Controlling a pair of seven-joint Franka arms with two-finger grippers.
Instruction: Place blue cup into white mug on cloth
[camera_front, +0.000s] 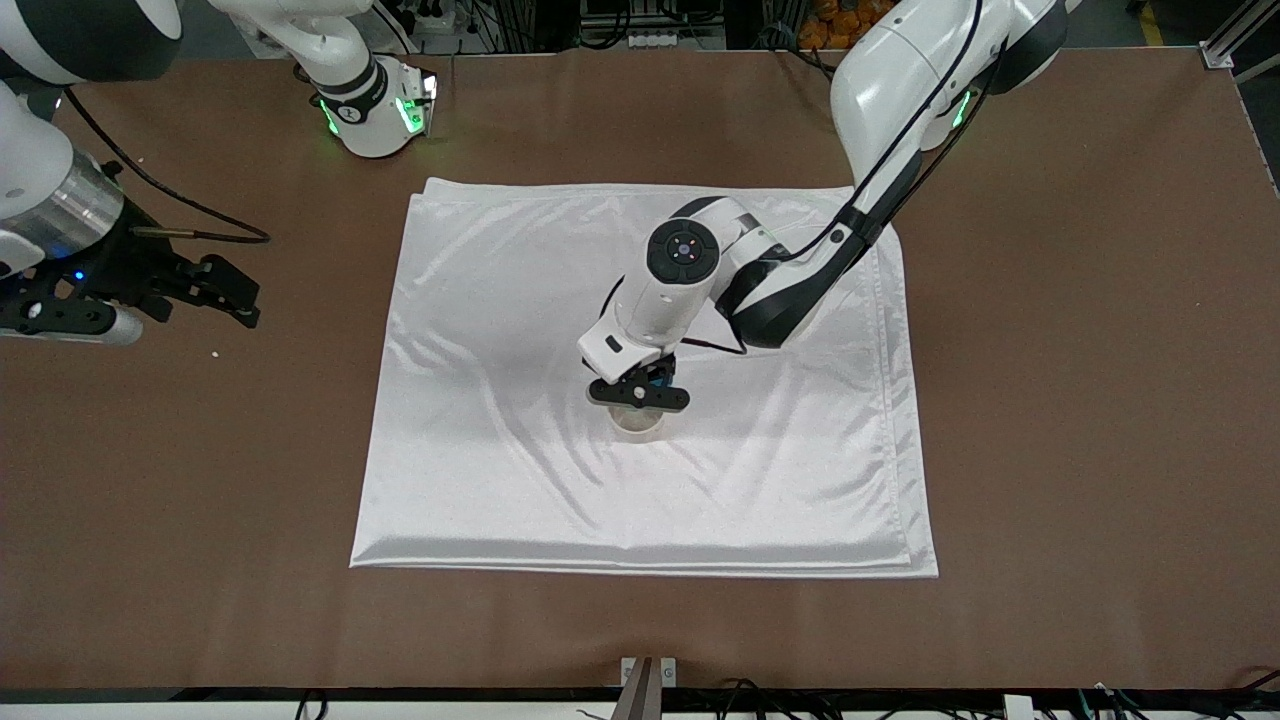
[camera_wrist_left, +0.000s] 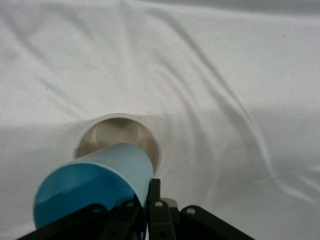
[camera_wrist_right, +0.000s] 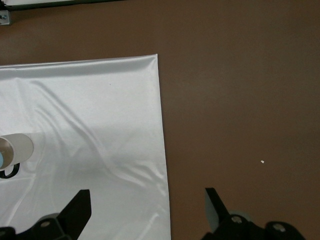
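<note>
Left gripper: over the white mug at mid-cloth, fingers clamped on the blue cup, held tilted; step: insertion; next: upright, lower, release; right gripper: waiting over the worktop, fingers apart.

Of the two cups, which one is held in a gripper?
The blue cup, handleless and tilted, is held by the left gripper over the white mug. The mug stands upright on the cloth, ungripped.
</note>
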